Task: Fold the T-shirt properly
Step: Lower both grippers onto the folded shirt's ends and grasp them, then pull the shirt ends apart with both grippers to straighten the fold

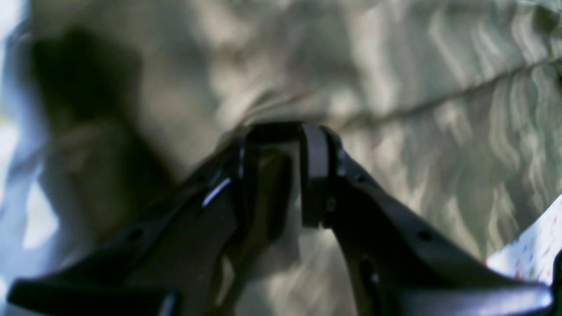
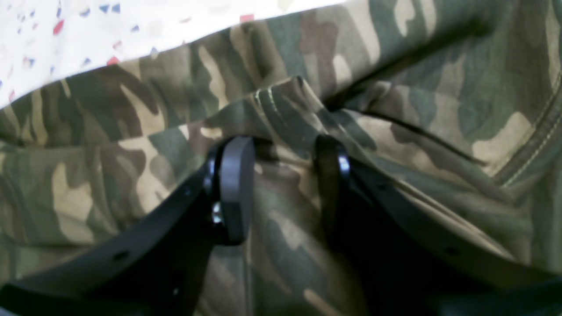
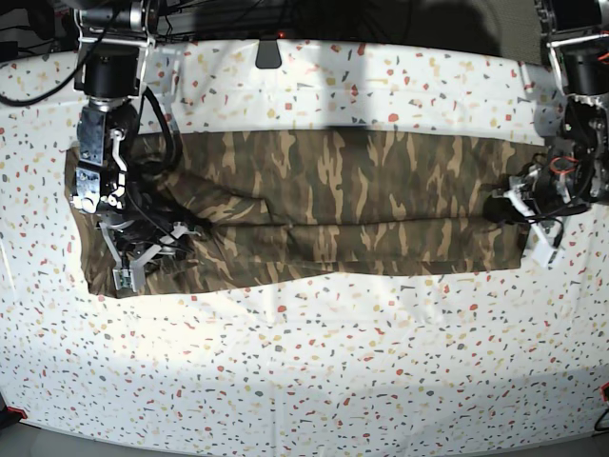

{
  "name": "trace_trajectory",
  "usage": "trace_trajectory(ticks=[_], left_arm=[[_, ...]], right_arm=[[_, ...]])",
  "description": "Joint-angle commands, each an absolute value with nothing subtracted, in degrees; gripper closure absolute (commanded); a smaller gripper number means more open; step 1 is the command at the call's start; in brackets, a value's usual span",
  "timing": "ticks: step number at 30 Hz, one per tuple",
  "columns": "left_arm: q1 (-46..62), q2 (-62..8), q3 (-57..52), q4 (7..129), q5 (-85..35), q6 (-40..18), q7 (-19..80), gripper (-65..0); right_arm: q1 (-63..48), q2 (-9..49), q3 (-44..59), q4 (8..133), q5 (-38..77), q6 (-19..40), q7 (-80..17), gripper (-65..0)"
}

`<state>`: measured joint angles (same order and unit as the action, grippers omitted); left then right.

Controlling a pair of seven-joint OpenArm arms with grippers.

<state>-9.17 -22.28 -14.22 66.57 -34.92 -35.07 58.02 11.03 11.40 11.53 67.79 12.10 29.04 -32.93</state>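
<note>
The speckled table carries the T-shirt, stretched into a long band across it. The right gripper is part open over a raised fold; the left gripper is part open at the opposite end.

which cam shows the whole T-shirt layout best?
Base view: the T-shirt lies as one long folded band across the table, a hand at each end. Right wrist view gives sharp camouflage folds around the right hand only; left wrist view is blurred cloth around the left hand.
</note>
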Motion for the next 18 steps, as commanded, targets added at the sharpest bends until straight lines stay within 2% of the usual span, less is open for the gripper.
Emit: trace_trajectory(ticks=[1, 5, 8, 11, 15, 18], left_arm=[[-9.80, -23.97, -14.52, 69.56, -35.99, -34.74, 58.98, -17.0], [-9.56, -26.33, -14.52, 78.76, -40.07, -34.72, 58.61, -17.0], [-9.56, -26.87, -14.52, 83.20, -40.45, -34.76, 54.19, -17.0], [-9.54, -26.35, -14.52, 83.13, -36.29, -34.74, 44.97, -17.0], [-9.58, -25.08, -14.52, 80.40, -25.52, -33.93, 41.30, -17.1], [-9.69, -24.73, -14.52, 76.90, -23.03, -31.44, 37.67, -20.4]], right_arm=[[11.42, 11.42, 11.29, 69.80, 12.21, 29.61, -34.57, -24.6], [11.42, 11.42, 11.29, 76.18, 12.86, 29.54, -35.57, -24.6], [11.42, 11.42, 11.29, 80.84, 13.69, 29.56, -36.21, -24.6], [11.42, 11.42, 11.29, 85.62, 14.13, 29.54, -37.71, -24.6], [11.40, 11.42, 11.29, 91.42, 14.13, 29.56, -39.68, -24.6], [11.40, 11.42, 11.29, 95.59, 14.33, 29.56, -40.42, -24.6]])
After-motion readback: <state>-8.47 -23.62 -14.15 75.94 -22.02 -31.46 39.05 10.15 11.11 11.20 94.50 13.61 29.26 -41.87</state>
